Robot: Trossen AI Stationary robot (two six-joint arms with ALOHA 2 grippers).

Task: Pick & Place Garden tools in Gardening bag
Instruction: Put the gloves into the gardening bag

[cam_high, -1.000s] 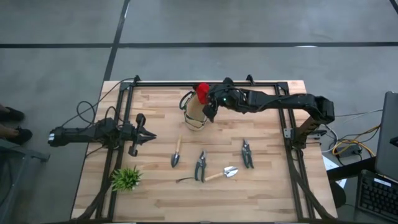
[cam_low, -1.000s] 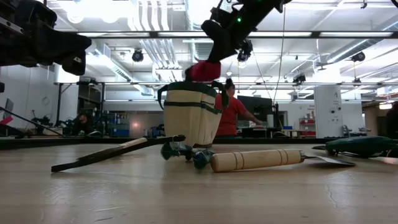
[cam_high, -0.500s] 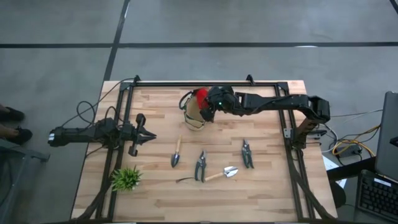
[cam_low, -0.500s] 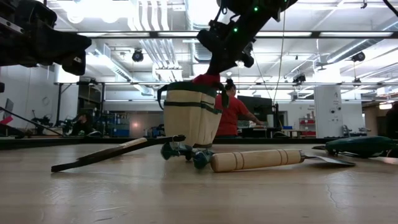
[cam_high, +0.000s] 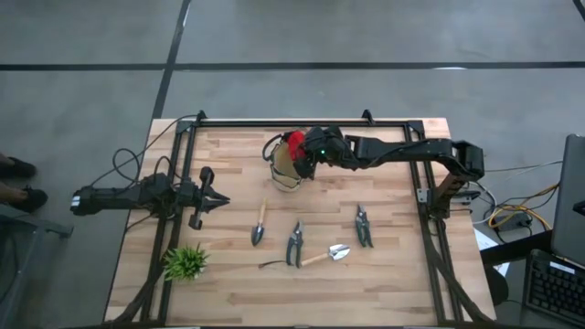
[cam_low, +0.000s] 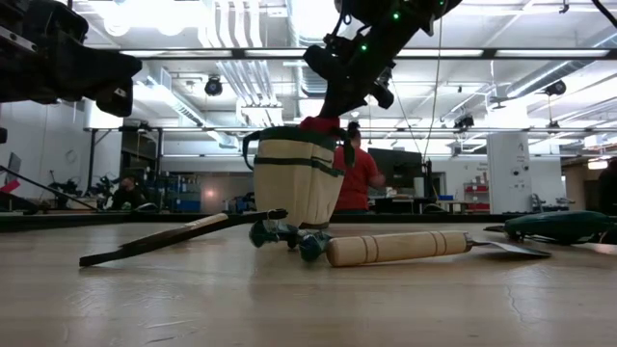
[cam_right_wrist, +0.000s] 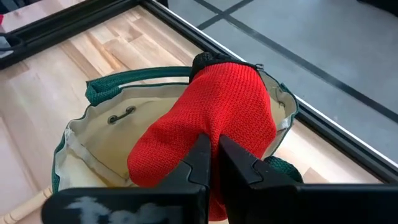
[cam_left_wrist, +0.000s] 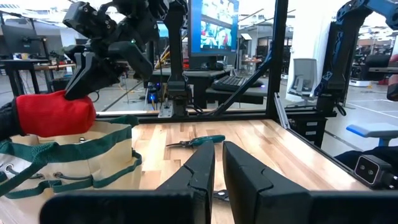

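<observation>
Right tool [cam_right_wrist: 211,163], red glove [cam_right_wrist: 211,118], wooden table [cam_high: 384,274]

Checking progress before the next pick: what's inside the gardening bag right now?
The red glove, pinched by the right gripper, is partway into the gardening bag. Bare tan lining shows beside it; the bottom under the glove is hidden.

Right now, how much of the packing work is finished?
Nothing is fully packed yet. The right gripper holds the red glove over the open gardening bag. Two trowels and two shears remain on the table. The left gripper waits, shut.
</observation>
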